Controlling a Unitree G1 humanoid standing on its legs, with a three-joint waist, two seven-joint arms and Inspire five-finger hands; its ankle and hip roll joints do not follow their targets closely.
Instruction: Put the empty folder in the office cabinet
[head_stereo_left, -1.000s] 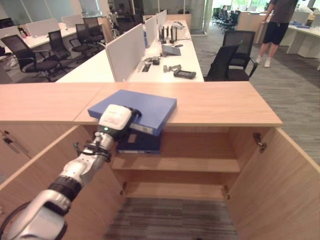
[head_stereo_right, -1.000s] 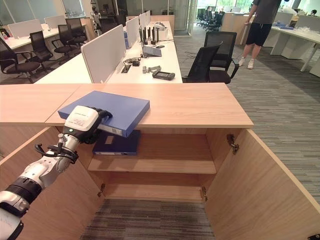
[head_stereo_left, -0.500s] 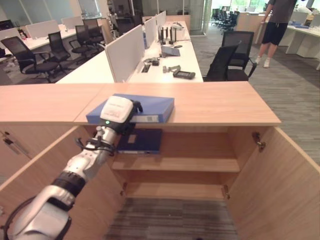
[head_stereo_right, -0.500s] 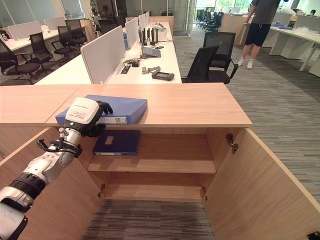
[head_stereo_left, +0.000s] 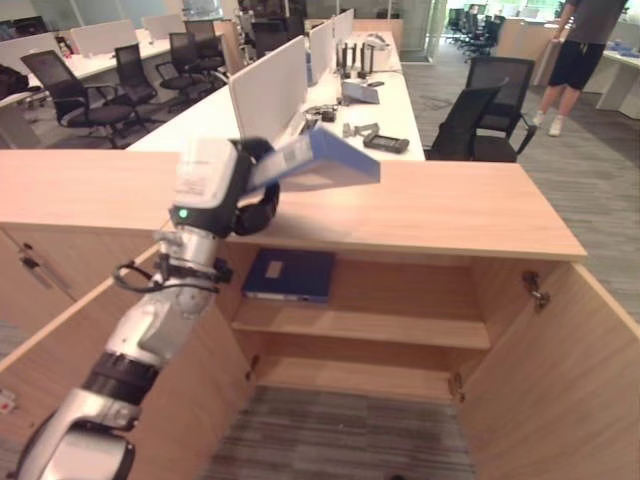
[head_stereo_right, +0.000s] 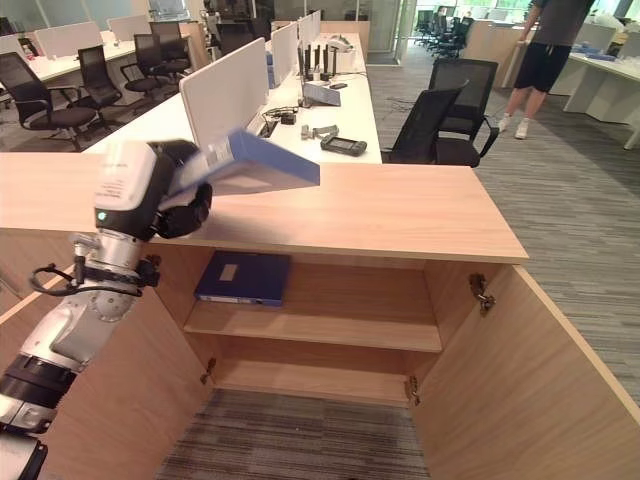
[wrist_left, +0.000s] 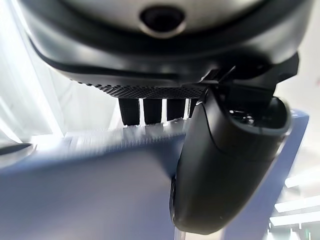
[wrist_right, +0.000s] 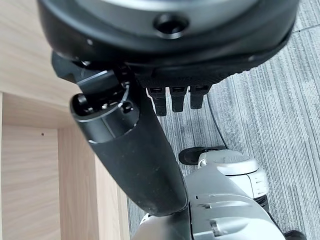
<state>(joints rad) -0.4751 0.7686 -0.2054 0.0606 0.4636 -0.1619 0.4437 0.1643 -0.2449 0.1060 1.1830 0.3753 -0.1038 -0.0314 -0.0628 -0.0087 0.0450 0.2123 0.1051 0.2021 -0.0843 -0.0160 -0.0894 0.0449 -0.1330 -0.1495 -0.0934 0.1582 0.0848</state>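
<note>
Blue folder (head_stereo_left: 325, 160) held clear of the cabinet top (head_stereo_left: 460, 205), tilted, in the left hand (head_stereo_left: 215, 185).

Left hand's thumb and fingers clamp one end of the folder; the far end hangs unsupported over the wooden top. Risks: the grip near one edge may let it pivot or slip; the free corner may catch the top's front edge on descent; the upper shelf (head_stereo_right: 340, 325) already holds a second folder (head_stereo_right: 245, 277), narrowing the entry. Right hand (wrist_right: 150, 145) idle beside the cabinet, fingers straight.

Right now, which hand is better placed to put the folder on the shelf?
Left. The left hand already grips the blue folder above the cabinet top; the right hand hangs empty near the floor.
</note>
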